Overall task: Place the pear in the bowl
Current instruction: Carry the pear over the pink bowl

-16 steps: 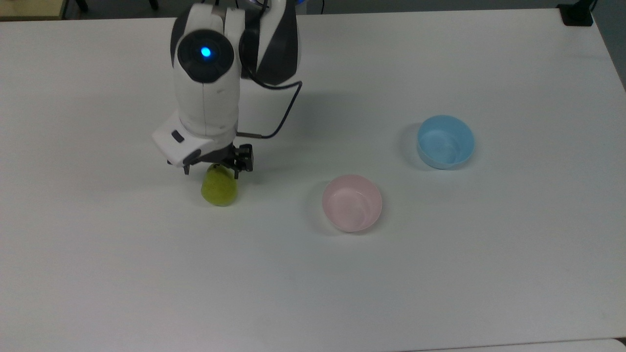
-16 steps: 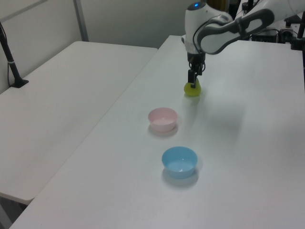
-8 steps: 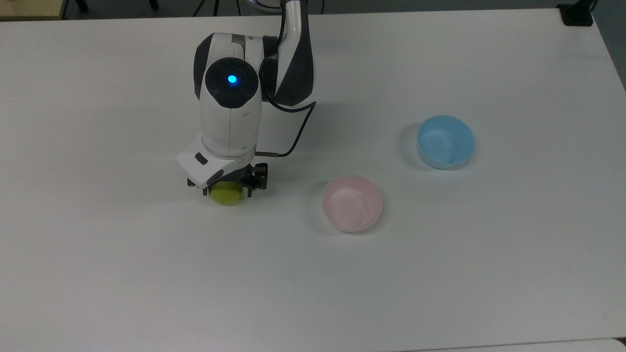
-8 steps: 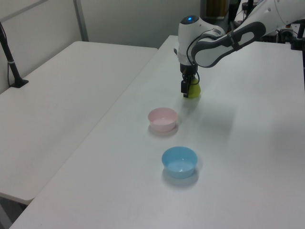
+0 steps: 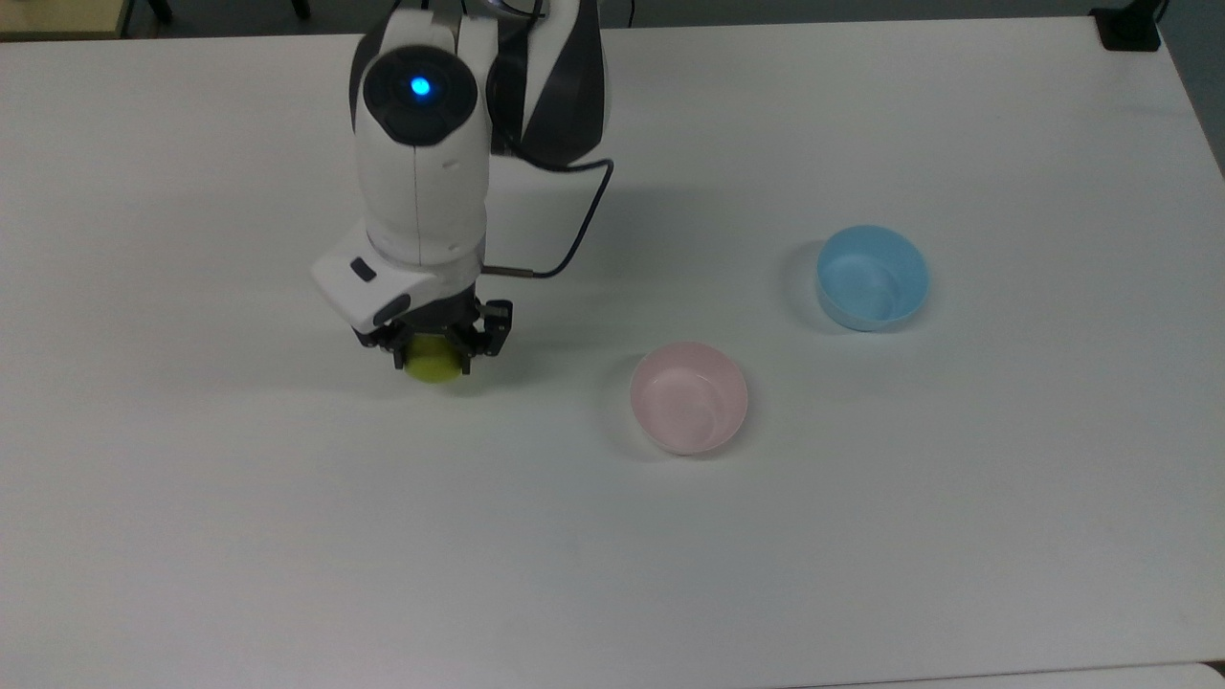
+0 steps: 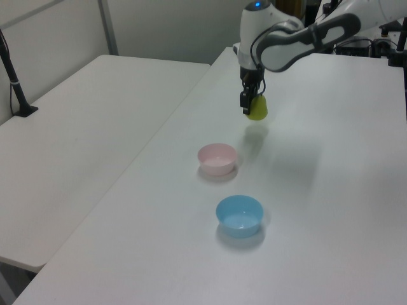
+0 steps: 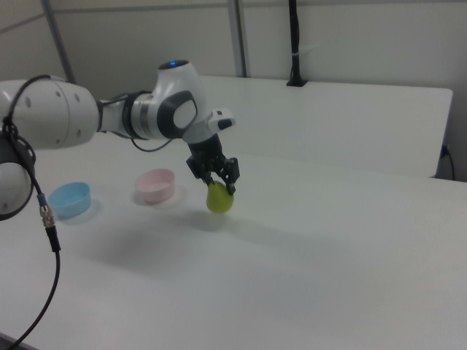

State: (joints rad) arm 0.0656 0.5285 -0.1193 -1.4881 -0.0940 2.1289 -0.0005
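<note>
The small yellow-green pear [image 5: 433, 366] hangs in the air, pinched at its narrow upper part between the two dark fingers [image 7: 232, 180] of the robot's two-finger gripper [image 5: 433, 346]. In the left view the pear [image 6: 257, 109] is clearly lifted above the white table [image 6: 331, 190], and its soft shadow lies on the surface below it. In the right view the fruit [image 7: 219, 197] points with its wide end down, under the gripper [image 7: 217, 179], and does not touch the table [image 7: 328, 248].

The white arm with a blue light [image 5: 419, 87] on its top comes down almost vertically over the pear, and a thin black cable [image 5: 574, 239] loops beside the wrist.

The small round pale pink plastic bowl [image 5: 689, 397] stands upright on the table, well apart from the pear, toward the top view's right. It has nothing inside. Farther to the top view's right stands a light blue plastic bowl [image 5: 872, 277] of similar size, also with nothing in it. In the left view the pink bowl [image 6: 217, 158] lies between the pear and the blue bowl [image 6: 240, 215].
</note>
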